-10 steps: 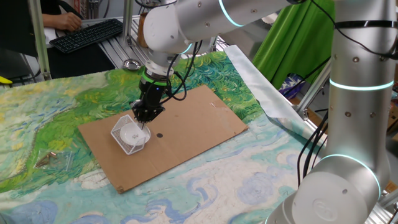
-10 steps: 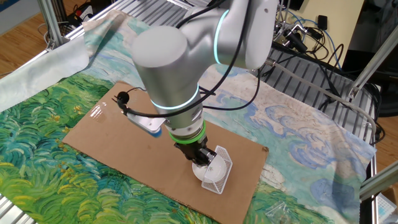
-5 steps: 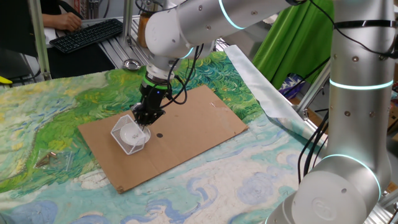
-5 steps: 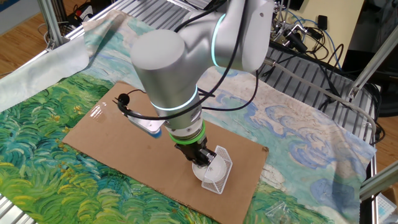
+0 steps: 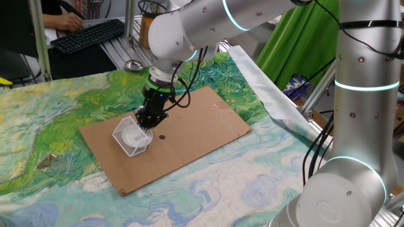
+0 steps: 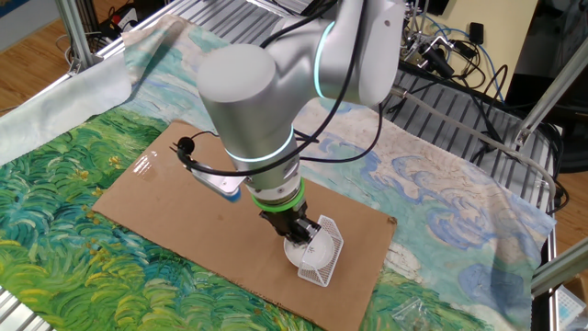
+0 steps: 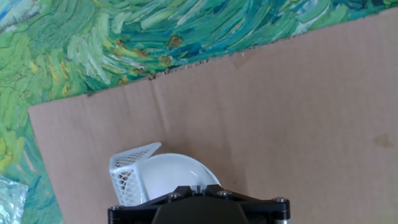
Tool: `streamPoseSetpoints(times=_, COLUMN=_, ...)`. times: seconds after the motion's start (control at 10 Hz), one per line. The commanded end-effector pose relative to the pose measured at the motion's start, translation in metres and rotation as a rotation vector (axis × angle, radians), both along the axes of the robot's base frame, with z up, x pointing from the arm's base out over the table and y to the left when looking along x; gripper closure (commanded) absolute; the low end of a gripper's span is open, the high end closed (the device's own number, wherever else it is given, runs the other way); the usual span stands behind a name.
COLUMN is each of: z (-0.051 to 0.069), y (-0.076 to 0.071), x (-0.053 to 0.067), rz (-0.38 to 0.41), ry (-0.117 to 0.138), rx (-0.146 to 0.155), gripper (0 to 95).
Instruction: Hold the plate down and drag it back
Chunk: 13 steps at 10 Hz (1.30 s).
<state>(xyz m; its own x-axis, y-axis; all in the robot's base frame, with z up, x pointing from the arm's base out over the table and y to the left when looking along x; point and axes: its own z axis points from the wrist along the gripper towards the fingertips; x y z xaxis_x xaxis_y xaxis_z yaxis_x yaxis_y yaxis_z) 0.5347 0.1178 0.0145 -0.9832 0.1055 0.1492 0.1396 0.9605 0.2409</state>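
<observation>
Bare cardboard sheet point(image 5: 196, 126) lies open all round; only the white mesh basket point(image 5: 128, 144) hems the plate point(image 5: 134, 135).

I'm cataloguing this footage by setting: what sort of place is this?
Likely a robotics lab: a robot arm works over a cardboard sheet, with aluminium framing, cable bundles, and a keyboard nearby.

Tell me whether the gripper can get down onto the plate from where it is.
Probably yes. The gripper is already at the plate, which sits in the open-topped wire basket; nothing lies between them. Contact itself is hidden.
</observation>
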Motion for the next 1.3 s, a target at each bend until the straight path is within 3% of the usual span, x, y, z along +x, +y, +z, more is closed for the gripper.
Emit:
streamPoseSetpoints(times=0.1, z=-0.0005, y=0.0, x=0.0001, rz=0.003, ry=0.0, rx=-0.004, gripper=95.0)
streamPoseSetpoints(times=0.6, z=0.0009, y=-0.0027, x=0.0005, rz=0.011, ry=-0.003, rx=-0.022, gripper=95.0)
streamPoseSetpoints(times=1.3, z=0.0035, y=-0.0079, x=0.0025, rz=0.031, ry=-0.016, rx=-0.076, gripper=95.0)
